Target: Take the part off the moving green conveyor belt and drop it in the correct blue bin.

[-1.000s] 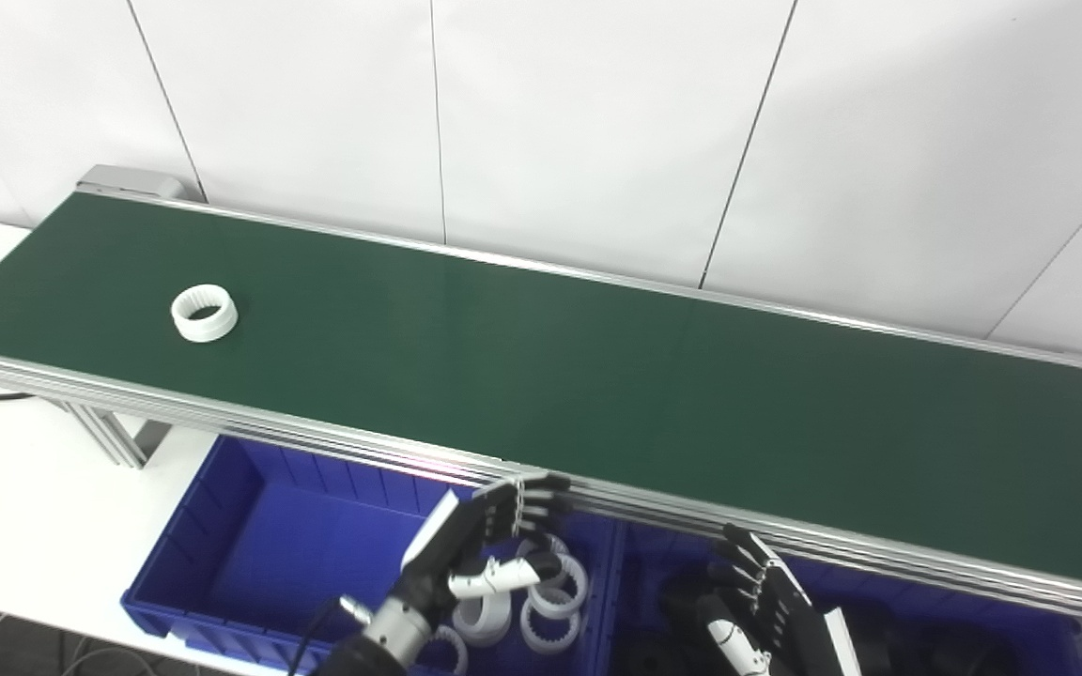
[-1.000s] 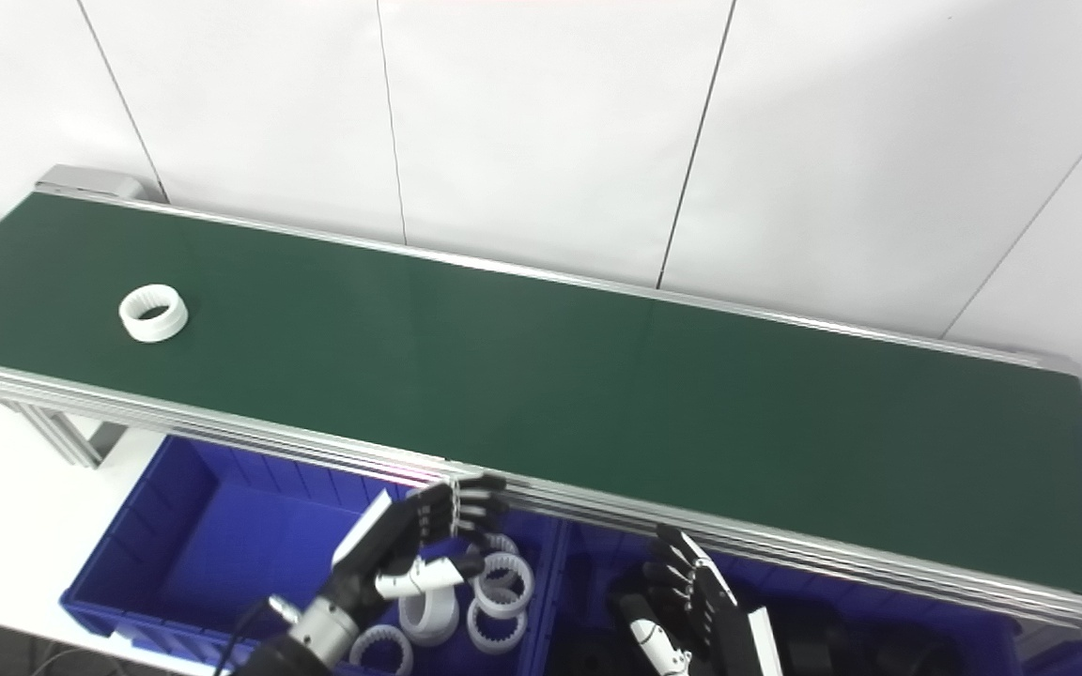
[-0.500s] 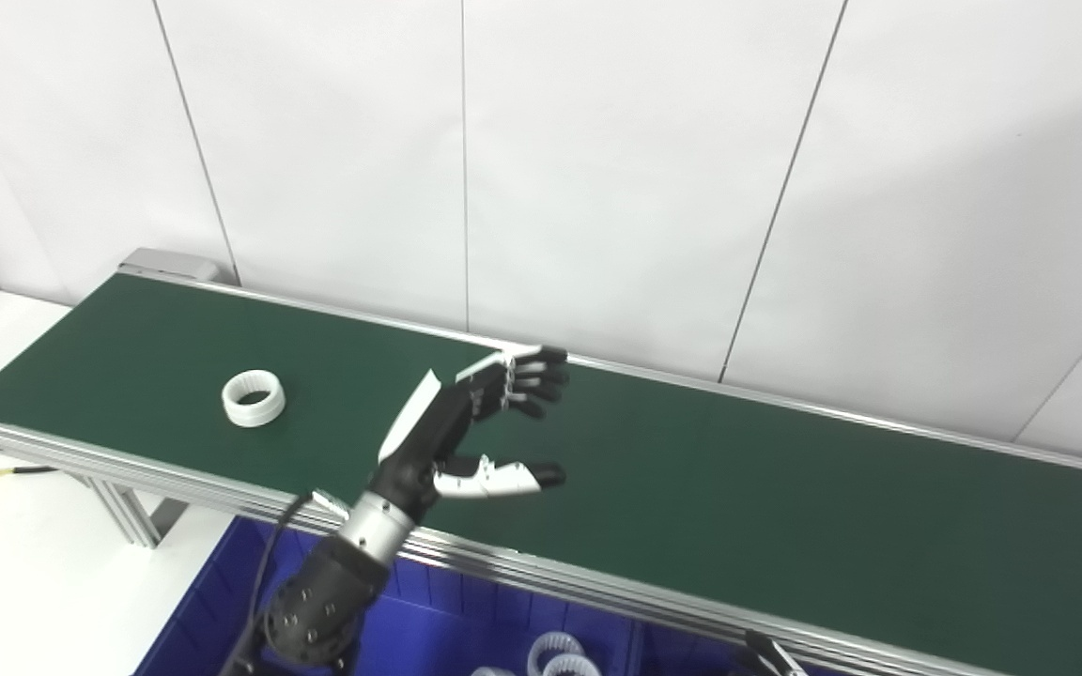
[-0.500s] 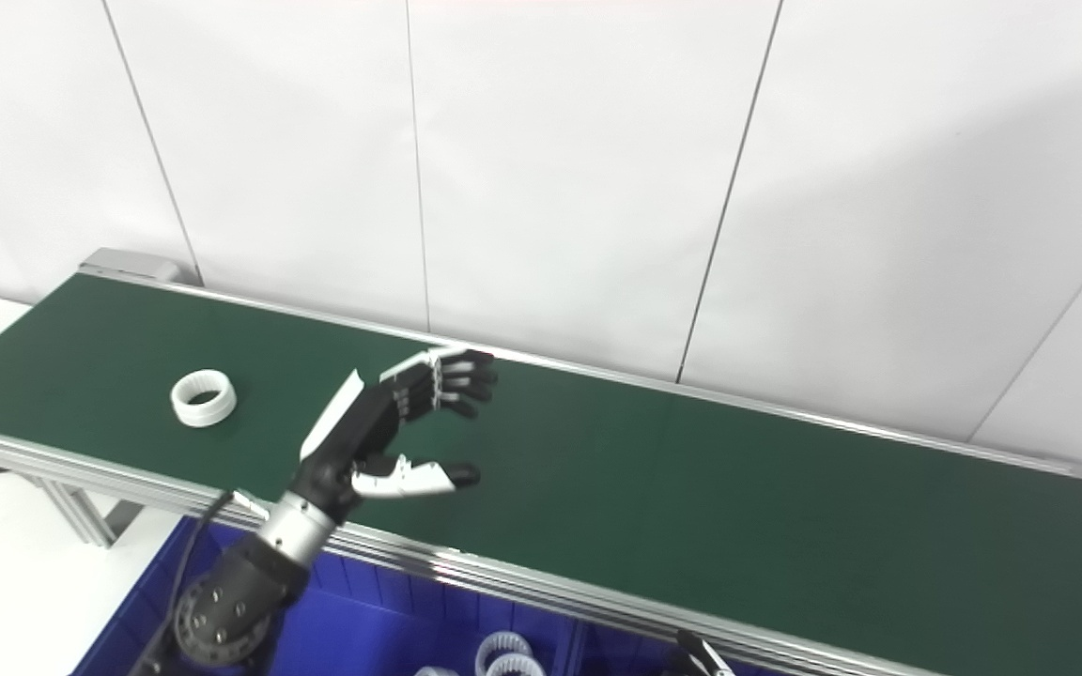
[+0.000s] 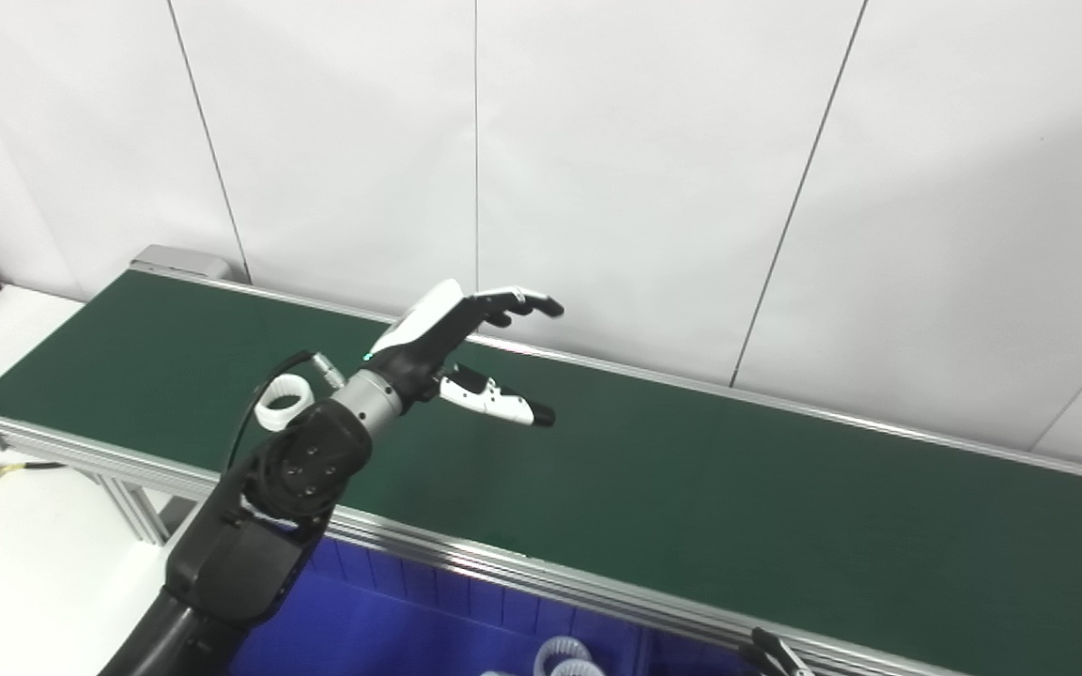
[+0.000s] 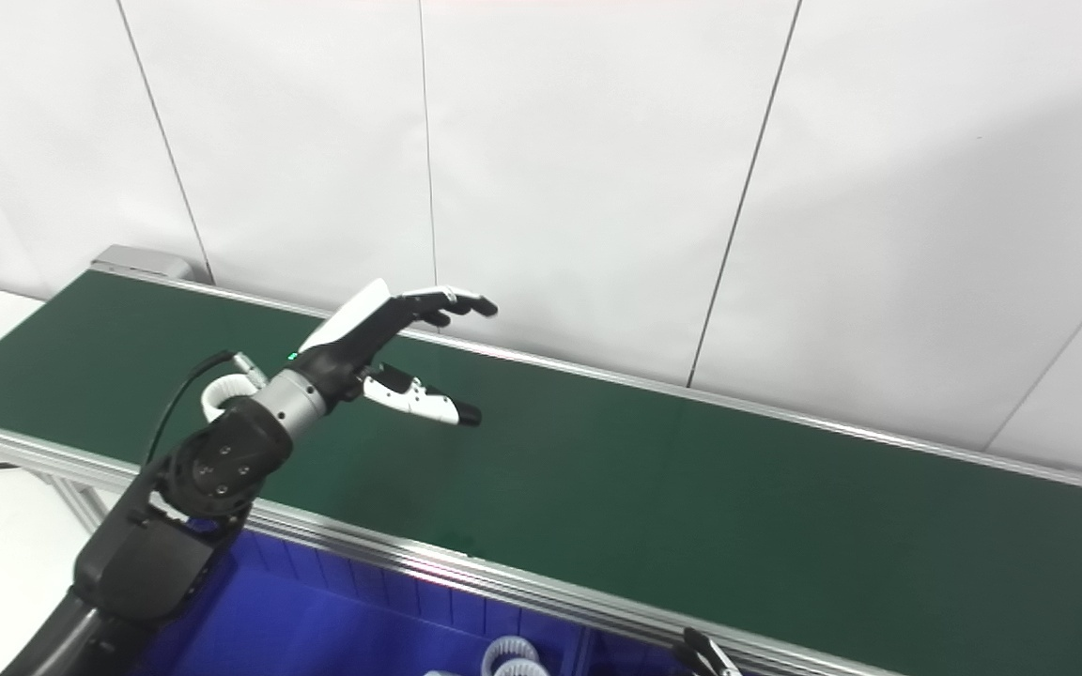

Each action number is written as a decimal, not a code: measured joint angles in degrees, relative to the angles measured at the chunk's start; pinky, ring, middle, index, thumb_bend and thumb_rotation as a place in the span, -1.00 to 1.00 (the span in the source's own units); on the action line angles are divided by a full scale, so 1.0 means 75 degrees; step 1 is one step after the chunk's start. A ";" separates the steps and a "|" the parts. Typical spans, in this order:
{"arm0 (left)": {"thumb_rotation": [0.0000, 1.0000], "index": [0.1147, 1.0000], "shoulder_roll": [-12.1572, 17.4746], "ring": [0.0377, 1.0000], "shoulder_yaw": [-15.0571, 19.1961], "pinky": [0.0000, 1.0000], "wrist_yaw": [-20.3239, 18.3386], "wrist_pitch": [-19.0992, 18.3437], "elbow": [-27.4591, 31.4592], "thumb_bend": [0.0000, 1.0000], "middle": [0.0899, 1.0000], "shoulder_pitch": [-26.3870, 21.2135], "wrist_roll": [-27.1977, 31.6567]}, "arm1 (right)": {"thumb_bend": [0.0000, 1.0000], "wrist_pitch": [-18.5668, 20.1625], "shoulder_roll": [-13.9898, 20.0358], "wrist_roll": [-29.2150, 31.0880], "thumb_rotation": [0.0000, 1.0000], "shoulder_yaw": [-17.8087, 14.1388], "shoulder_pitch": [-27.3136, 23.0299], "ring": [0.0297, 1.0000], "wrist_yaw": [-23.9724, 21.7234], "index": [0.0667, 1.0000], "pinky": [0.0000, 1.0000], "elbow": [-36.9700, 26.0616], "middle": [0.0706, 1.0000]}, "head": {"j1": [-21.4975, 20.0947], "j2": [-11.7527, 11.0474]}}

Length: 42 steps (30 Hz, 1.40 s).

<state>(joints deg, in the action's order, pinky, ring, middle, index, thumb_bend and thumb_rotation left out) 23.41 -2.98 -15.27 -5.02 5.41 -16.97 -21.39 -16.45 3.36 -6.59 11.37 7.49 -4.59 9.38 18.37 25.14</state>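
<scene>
My left hand [image 5: 452, 352] hangs above the green conveyor belt [image 5: 691, 488], fingers spread wide from the thumb and holding nothing. The white toothed ring [image 5: 280, 402] lies flat on the belt behind my wrist — toward the belt's left end, partly hidden by the forearm. It's round, so no long axis matters. Only the fingertips of my right hand [image 5: 771, 652] show at the belt's near edge, well apart from the ring — I can't tell their state.
</scene>
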 measured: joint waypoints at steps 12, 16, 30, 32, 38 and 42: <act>-0.73 0.56 0.0747 0.73 -0.1245 0.62 -0.0464 -0.0294 -0.1464 0.77 0.71 -0.0870 -0.1648 | -0.34 -0.0009 -0.0021 0.0012 -0.09 -0.0031 -0.0068 0.56 -0.0002 0.71 0.45 0.0097 0.64 | 0.0000 0.0035; -0.69 0.57 0.0743 0.77 -0.1629 0.69 -0.0549 -0.0253 -0.2028 0.77 0.72 -0.1007 -0.1840 | -0.33 -0.0011 -0.0032 0.0012 -0.09 -0.0028 -0.0095 0.56 -0.0006 0.71 0.44 0.0104 0.63 | -0.0023 0.0023; -0.84 0.54 0.0649 0.73 -0.2389 0.75 -0.0386 0.0299 -0.3665 0.72 0.70 -0.1470 -0.2360 | -0.31 -0.0013 -0.0030 -0.0001 -0.07 -0.0029 -0.0076 0.56 -0.0002 0.71 0.45 0.0086 0.62 | -0.0059 0.0070; -0.87 0.55 0.0615 0.76 -0.2480 0.80 -0.0376 0.0327 -0.3805 0.72 0.71 -0.1528 -0.2428 | -0.30 -0.0013 -0.0030 -0.0002 -0.07 -0.0029 -0.0058 0.56 0.0003 0.71 0.45 0.0065 0.62 | -0.0059 0.0070; -0.91 0.53 0.0535 0.76 -0.2764 0.78 -0.0365 0.0365 -0.4056 0.71 0.71 -0.1571 -0.2589 | -0.30 -0.0013 -0.0030 -0.0001 -0.06 -0.0030 -0.0006 0.57 0.0003 0.72 0.46 0.0016 0.63 | -0.0070 0.0094; -0.91 0.52 0.0520 0.77 -0.2765 0.84 -0.0365 0.0385 -0.4075 0.70 0.71 -0.1580 -0.2575 | -0.29 -0.0013 -0.0031 0.0000 -0.05 -0.0029 0.0001 0.57 0.0002 0.72 0.47 0.0004 0.63 | -0.0070 0.0094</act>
<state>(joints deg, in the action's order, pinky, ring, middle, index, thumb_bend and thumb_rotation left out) 27.31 -23.71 -18.00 -2.14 -25.15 -28.82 -40.70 -16.55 3.12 -6.58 11.15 7.50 -4.58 9.41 17.84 25.84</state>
